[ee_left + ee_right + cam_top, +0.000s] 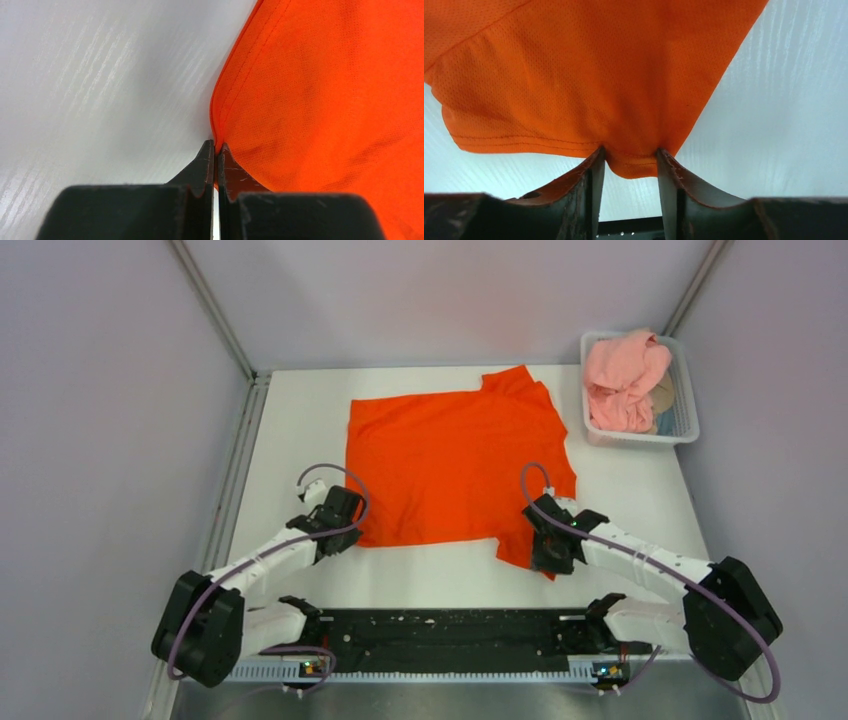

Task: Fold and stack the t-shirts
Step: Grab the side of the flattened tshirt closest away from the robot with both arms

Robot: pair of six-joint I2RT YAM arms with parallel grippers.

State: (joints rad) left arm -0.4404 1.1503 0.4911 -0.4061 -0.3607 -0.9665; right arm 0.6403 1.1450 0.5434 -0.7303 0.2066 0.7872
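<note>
Your left pincer (215,150) is pressed together on the near hem of the orange-red t-shirt (455,465) lying flat ahead on the tabletop (640,495), your right pincer (630,160) straddles its near sleeve, part spread; likely next, close the right one and drag the shirt nearer, still flat.

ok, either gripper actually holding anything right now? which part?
Left gripper is shut on the orange t-shirt at its near-left hemmed corner. Right gripper straddles a bunched near-right sleeve edge, jaws apart, so no firm pinch is visible.
</note>
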